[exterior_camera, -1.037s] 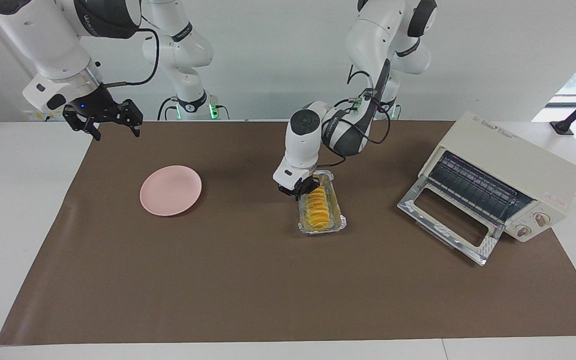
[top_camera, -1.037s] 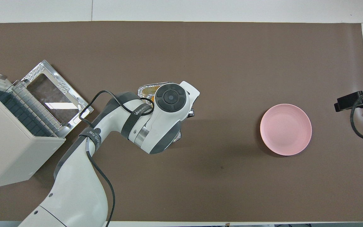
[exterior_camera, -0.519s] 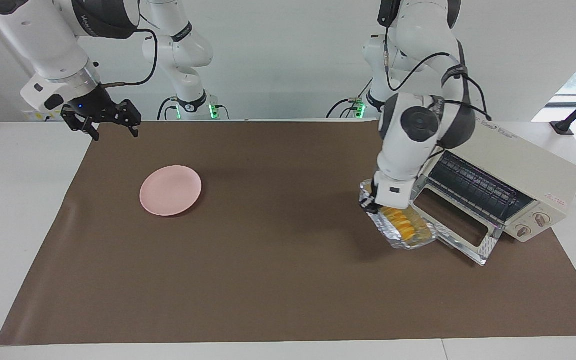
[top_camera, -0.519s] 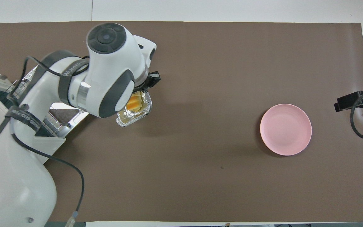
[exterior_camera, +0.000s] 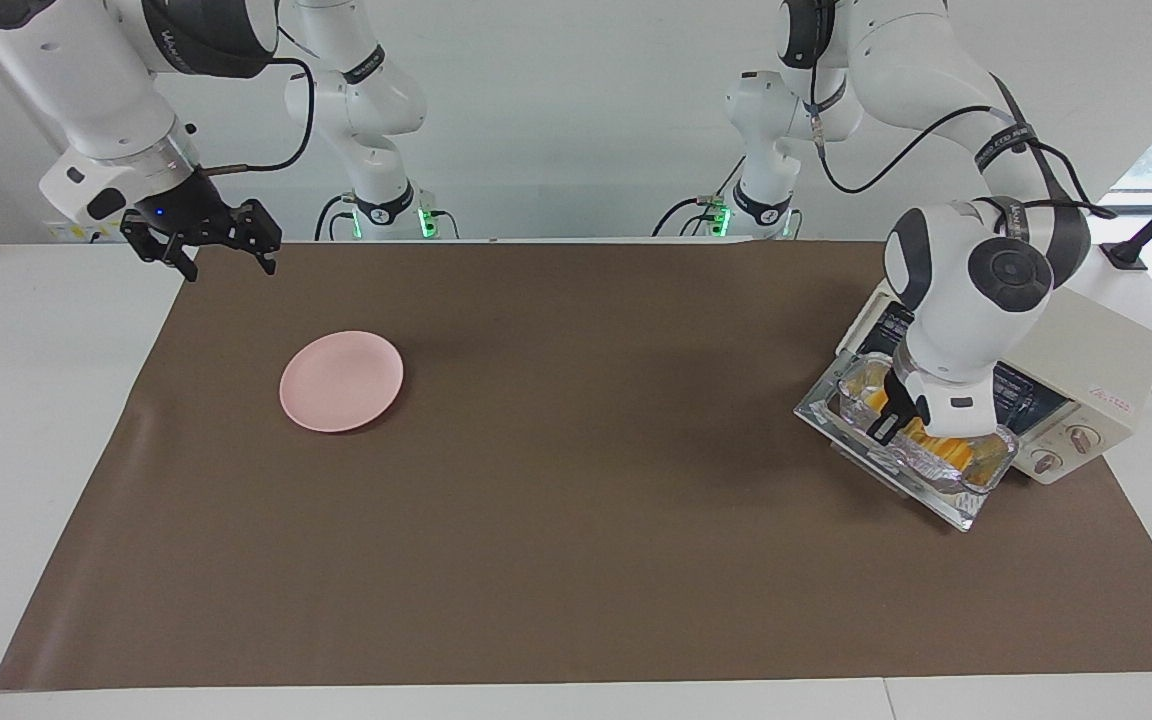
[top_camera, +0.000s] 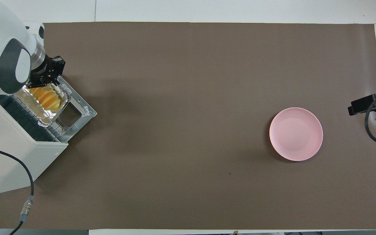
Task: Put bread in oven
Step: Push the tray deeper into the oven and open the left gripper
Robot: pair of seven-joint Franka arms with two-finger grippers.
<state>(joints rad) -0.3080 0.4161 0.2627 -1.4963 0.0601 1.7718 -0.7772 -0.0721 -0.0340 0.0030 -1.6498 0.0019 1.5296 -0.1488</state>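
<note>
The bread, a ridged yellow-orange loaf, lies in a silver foil tray. My left gripper is shut on the tray's rim and holds it over the open drop-down door of the cream-white oven, at the oven's mouth. I cannot tell whether the tray touches the door or the rack. In the overhead view the bread and the tray sit between the wire rack and the door, below my left gripper. My right gripper waits open at the right arm's end.
A round pink plate lies on the brown mat toward the right arm's end, also in the overhead view. The oven stands at the left arm's end, angled toward the mat's middle. A black cable trails from it.
My left arm carried the foil tray with the bread from the mat's middle toward the left arm's end, onto the oven's open door. The right arm has not moved.
</note>
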